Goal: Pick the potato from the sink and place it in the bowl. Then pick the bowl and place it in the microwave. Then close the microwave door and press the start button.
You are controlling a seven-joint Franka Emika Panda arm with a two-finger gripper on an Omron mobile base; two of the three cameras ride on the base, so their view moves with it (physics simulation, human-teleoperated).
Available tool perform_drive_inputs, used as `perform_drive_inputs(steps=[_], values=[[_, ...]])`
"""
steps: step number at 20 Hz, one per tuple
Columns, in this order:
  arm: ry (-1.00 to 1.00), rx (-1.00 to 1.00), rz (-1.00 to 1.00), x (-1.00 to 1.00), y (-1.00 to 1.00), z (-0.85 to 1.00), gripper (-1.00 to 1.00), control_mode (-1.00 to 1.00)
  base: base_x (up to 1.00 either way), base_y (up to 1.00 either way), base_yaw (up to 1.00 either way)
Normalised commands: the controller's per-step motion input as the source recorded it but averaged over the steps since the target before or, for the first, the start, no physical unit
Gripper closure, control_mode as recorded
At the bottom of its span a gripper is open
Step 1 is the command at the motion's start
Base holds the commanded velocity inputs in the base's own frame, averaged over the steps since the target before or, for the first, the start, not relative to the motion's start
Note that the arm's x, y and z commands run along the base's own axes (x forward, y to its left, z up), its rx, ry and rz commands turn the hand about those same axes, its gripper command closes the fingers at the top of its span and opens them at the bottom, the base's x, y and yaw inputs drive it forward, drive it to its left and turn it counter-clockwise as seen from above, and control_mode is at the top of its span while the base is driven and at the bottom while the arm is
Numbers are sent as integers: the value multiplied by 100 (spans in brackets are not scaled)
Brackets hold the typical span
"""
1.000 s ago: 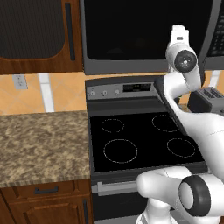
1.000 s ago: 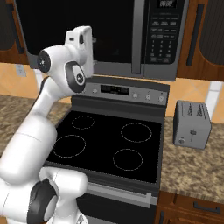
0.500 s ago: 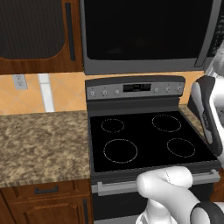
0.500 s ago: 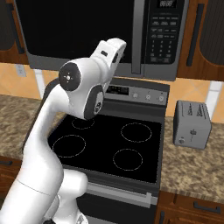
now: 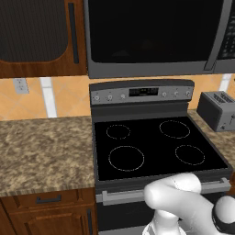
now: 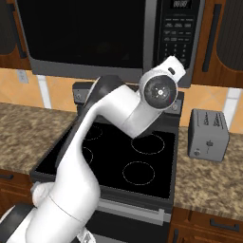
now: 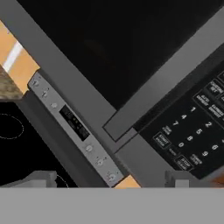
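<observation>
I see the microwave hanging above the stove, its door shut flush, black glass in a grey steel frame. The slanted grey bar handle runs down the door's right edge. Just right of it sits the dark control strip with its number keys; in the hand view the keypad lies at the right, rolled at a slant, with the handle bar crossing beside it.

My gripper is released, its fingers spread wide with nothing between them; their grey tips rise at the bottom of the hand view, facing the lower right corner of the microwave. In the right base view the arm's wrist is up in front of the stove's back panel, below the control strip.

The stove's black glass top carries four ringed burners. A grey toaster stands on the speckled granite counter to the stove's right. Left of the microwave hangs a dark wooden cabinet, and an outlet sits on the orange backsplash beneath it.
</observation>
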Motion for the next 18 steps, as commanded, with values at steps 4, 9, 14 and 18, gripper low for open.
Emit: perform_drive_inputs(steps=[4, 9, 14, 18], values=[[-6, 5, 34, 51, 1, -16, -100, -100, 0, 0, 0], [-10, 0, 26, 52, 1, -19, -100, -100, 0, 0, 0], [0, 1, 16, 57, 0, -12, -100, -100, 0, 0, 0], [0, 1, 0, 48, -3, 0, -100, -100, 0, 0, 0]])
